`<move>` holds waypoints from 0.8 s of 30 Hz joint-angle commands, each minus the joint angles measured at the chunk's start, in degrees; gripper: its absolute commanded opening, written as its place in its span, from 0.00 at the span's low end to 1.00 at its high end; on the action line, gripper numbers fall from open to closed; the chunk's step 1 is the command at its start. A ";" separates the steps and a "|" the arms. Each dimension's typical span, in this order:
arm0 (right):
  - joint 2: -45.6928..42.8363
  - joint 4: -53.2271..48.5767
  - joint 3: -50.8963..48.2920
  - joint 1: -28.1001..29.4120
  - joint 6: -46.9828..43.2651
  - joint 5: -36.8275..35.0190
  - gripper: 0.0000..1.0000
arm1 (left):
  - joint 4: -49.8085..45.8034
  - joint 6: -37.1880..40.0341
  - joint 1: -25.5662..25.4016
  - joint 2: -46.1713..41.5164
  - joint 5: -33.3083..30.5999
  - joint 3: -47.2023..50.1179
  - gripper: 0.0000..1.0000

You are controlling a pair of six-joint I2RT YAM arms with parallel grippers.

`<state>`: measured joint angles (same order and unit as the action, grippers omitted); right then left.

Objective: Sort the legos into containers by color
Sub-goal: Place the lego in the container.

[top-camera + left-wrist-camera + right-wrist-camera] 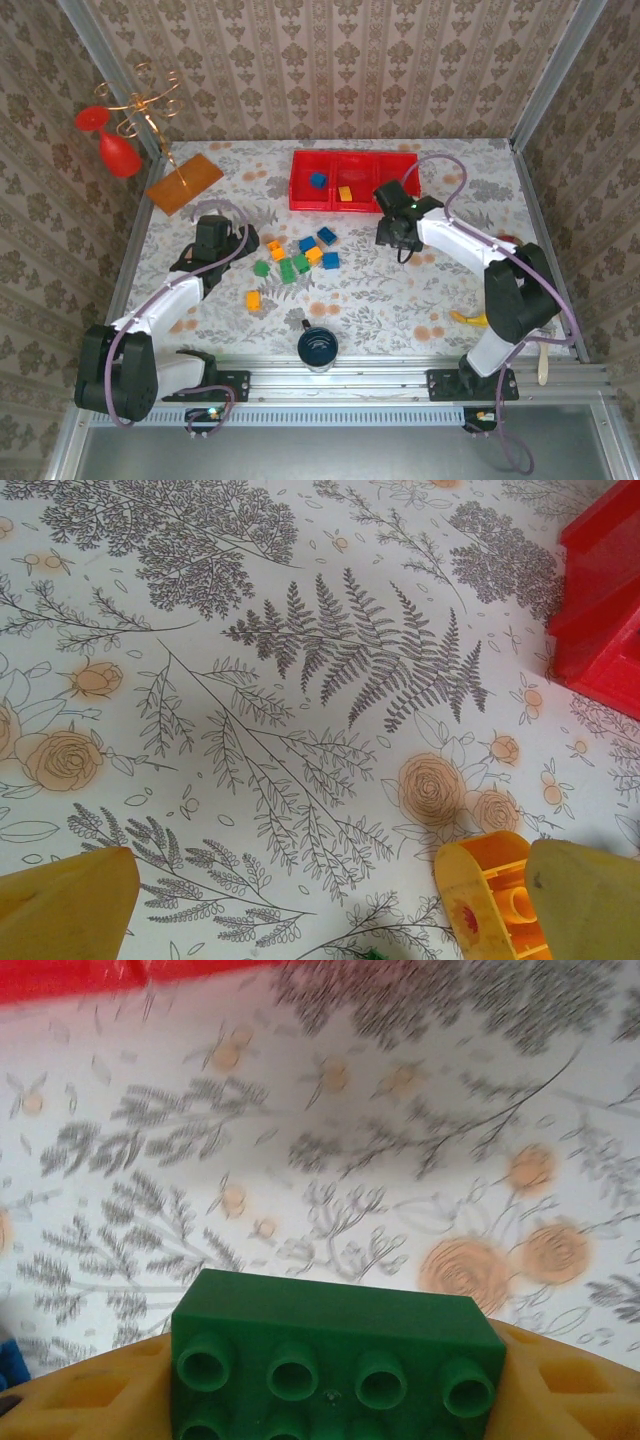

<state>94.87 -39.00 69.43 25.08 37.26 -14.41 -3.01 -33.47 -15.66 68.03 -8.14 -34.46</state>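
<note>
left gripper [330,910] is wide open by the loose bricks [300,262], farther back; right gripper [330,1400] is clamped on a green brick [335,1340], long axis across the jaws, just short of the red tray [330,206], right compartment [398,166] straight ahead.

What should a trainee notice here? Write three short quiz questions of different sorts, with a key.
1. True or false: the right tool holds a green brick.
2. Seen from the top camera, which colour of brick lies in the left compartment of the red tray? A blue, B green, C yellow.
3. Fill in: the jaws of the left tool stand ____.

Key: 1 true. 2 A, the blue brick. 3 open.
</note>
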 commanded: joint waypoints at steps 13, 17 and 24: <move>13.80 3.40 23.86 -7.30 -12.15 -5.03 0.48 | -0.76 -1.42 0.37 -0.88 -0.20 0.36 1.00; 18.94 3.68 30.48 -8.05 -13.97 -5.87 0.50 | -1.54 -1.07 0.37 -0.88 -0.21 -0.16 1.00; 26.01 2.38 39.09 -9.39 -15.63 -5.32 0.51 | -2.44 -0.72 0.41 -1.50 -0.21 -0.28 1.00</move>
<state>118.98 -35.38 105.65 16.32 23.62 -18.06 -4.38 -33.47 -15.64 67.75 -8.12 -34.46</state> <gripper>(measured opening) 0.625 0.999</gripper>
